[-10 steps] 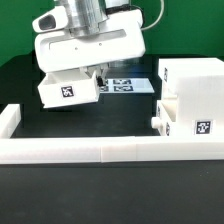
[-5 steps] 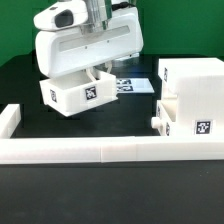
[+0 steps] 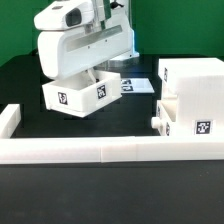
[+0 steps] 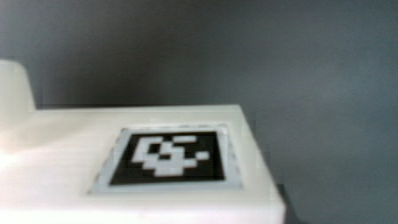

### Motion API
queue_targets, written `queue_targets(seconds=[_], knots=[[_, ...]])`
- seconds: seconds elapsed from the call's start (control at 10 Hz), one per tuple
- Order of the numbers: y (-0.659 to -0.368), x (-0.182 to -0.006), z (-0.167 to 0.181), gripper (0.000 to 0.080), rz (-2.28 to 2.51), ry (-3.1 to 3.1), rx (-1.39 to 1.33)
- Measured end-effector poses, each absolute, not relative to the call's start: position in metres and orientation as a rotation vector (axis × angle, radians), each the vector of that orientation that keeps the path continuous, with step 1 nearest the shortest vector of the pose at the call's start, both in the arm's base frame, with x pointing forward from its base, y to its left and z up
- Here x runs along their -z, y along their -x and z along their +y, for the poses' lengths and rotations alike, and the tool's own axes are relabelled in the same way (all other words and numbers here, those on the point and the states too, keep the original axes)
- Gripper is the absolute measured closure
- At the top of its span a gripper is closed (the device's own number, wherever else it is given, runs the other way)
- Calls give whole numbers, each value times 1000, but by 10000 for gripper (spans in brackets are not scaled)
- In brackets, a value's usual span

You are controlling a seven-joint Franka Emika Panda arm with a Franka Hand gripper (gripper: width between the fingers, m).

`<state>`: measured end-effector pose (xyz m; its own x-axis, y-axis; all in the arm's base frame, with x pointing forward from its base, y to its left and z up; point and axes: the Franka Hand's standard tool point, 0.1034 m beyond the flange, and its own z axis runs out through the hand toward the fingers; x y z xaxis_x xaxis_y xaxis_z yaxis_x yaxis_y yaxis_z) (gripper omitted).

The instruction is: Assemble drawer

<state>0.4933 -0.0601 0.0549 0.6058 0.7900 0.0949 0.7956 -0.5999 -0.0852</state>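
My gripper (image 3: 93, 68) is shut on a small white drawer tray (image 3: 85, 95), gripping its upper wall. The fingers are partly visible below the white hand housing. The tray hangs slightly tilted just over the black table at the exterior view's left, showing two tagged sides. In the wrist view only a white tagged face of the tray (image 4: 169, 155) shows, very close, and no fingertips. The big cube-like shell (image 3: 192, 72) stands at the exterior view's right. A second tray with a knob (image 3: 183, 122) sits low in its left side.
The marker board (image 3: 137, 85) lies flat on the table behind the held tray. Long low white border bars (image 3: 100, 150) run along the front, with a short upright end (image 3: 9, 120) at the exterior view's left.
The held tray has turned about its upright axis and shifted slightly toward the exterior view's right. A second tagged side now faces the camera.
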Motion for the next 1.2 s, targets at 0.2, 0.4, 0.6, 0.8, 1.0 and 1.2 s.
queue_targets(seconds=[0.2,0.4,0.6,0.8,1.0,1.2], knots=[[-500,-57,-64,755,-1699,2542,80],[-508,-58,-60,755,-1932,2406,72],[-513,-59,-59,755,-2153,2245,53],[-511,-58,-63,755,-2274,2126,48],[-512,-58,-62,755,-2286,2114,48],[-524,-58,-56,755,-2293,2116,65]])
